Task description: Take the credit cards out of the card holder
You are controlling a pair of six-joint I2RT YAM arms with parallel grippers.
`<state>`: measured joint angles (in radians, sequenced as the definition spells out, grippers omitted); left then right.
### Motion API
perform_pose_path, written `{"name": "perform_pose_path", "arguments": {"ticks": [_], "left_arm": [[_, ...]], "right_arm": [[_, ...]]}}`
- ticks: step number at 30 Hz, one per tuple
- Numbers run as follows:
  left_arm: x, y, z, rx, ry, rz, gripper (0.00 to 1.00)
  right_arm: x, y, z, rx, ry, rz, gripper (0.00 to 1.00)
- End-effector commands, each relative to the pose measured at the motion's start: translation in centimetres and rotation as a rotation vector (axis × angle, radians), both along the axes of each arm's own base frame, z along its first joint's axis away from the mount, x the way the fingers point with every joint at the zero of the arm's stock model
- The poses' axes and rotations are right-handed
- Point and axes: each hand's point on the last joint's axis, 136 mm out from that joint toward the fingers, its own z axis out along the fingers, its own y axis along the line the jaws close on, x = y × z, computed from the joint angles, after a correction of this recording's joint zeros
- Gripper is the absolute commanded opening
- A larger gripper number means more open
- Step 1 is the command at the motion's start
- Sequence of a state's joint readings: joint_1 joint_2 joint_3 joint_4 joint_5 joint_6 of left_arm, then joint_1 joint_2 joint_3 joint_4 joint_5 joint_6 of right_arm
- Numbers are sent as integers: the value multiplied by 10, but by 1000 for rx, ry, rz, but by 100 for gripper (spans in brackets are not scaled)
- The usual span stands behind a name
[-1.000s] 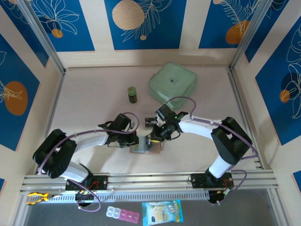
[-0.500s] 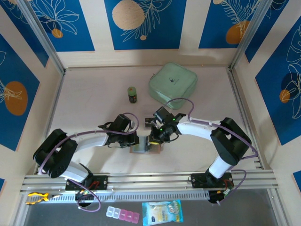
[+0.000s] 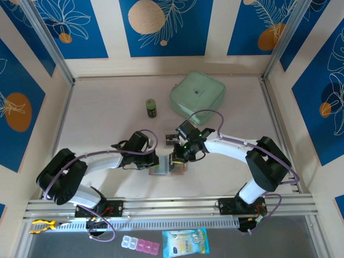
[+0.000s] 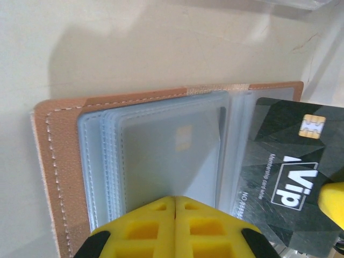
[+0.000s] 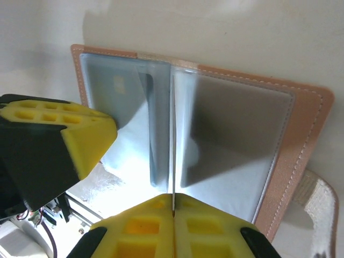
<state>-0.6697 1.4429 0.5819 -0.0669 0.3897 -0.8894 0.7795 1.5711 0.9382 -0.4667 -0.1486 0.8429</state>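
Note:
The card holder (image 3: 180,170) lies open on the table, tan leather with grey see-through pockets (image 4: 161,145). My left gripper (image 4: 176,200) is shut, its tips pressing on the left stack of pockets, where a card's chip (image 4: 184,137) shows faintly through the plastic. My right gripper (image 5: 173,207) is shut on a credit card (image 5: 173,161), seen edge-on over the holder's fold. In the left wrist view that credit card (image 4: 285,172) is dark grey with a gold chip and "Vip" print, lying over the right half. From above, the left gripper (image 3: 156,160) and right gripper (image 3: 176,157) meet over the holder.
A mint-green zip case (image 3: 197,98) sits at the back, with a small green bottle (image 3: 152,108) to its left. A small clear box (image 3: 171,141) lies just behind the holder. A pill organiser (image 3: 141,244) and a blue sachet (image 3: 185,242) lie in front of the rail.
The right gripper has shifted slightly over the holder with the card still in it. The left arm has stayed put.

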Motion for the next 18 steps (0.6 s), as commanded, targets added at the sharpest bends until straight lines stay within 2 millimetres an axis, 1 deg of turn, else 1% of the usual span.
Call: {"name": "perform_pose_path", "arguments": {"ticks": [1,5,9,12,15,18], "left_arm": [[-2,0,5,-23,2,11,0],[-1,-1,9,-32,-3,9,0],[2,-3,16,-36,-14,1,1],[4,-5,21,-34,-24,-7,2],[6,-3,25,-26,-37,-11,3],[7,-1,28,-23,-51,-9,4]], "right_arm": [[0,-2,18,3,-45,53,9],[-1,-1,21,11,-64,110,8],[1,-1,30,5,-117,204,5],[-2,-2,32,-11,-150,341,4],[-5,-11,30,-74,-186,506,2],[2,-12,40,-46,-255,623,1]]}}
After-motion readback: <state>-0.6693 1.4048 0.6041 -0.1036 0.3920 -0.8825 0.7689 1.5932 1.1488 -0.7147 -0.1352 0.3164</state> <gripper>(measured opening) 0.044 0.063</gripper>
